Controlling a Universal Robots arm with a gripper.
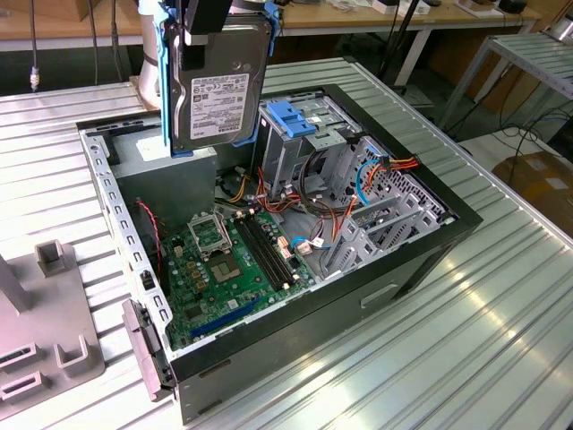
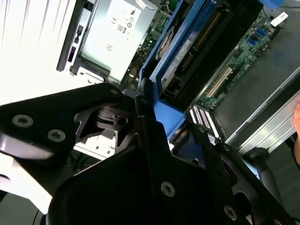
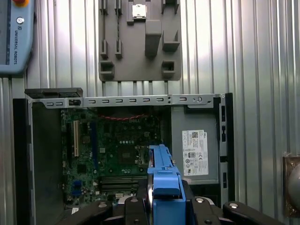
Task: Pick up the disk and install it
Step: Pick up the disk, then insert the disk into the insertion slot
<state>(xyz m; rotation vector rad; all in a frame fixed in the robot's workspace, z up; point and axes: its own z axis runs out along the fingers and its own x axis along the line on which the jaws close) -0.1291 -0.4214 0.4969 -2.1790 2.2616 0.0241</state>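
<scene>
The disk [image 1: 219, 90], a silver-grey metal drive with a white label and blue carrier rails, hangs upright in the air above the open computer case [image 1: 403, 260]. It is over the corner that holds the power supply box [image 3: 194, 150], toward the exterior view's left. The pincer [image 1: 215, 22] is pinching the disk at its upper end, pressing in across its thickness, with the label face turned outward.

The second wrist view looks along the disk [image 2: 187, 51], showing a rail and the drive's darker underside. The first wrist view looks down its blue edge [image 3: 164, 187] onto the motherboard [image 3: 117, 154] below.

It looks like a stiff, dense block, probably weighty for its bulk. Its smooth metal faces could slide under a loose grip, and its workings would take a knock badly. The plastic rails likely give a little, so the firmest hold seems to be across the label face and underside, at the upper end clear of the label.

The metal drive cage [image 1: 304, 134], topped by a blue latch [image 1: 291, 116], stands inside the case just beside the hanging drive. The case rests on a ribbed metal surface [image 1: 466, 340], with a grey fixture tray [image 3: 140, 42] lying near one of its short ends.
</scene>
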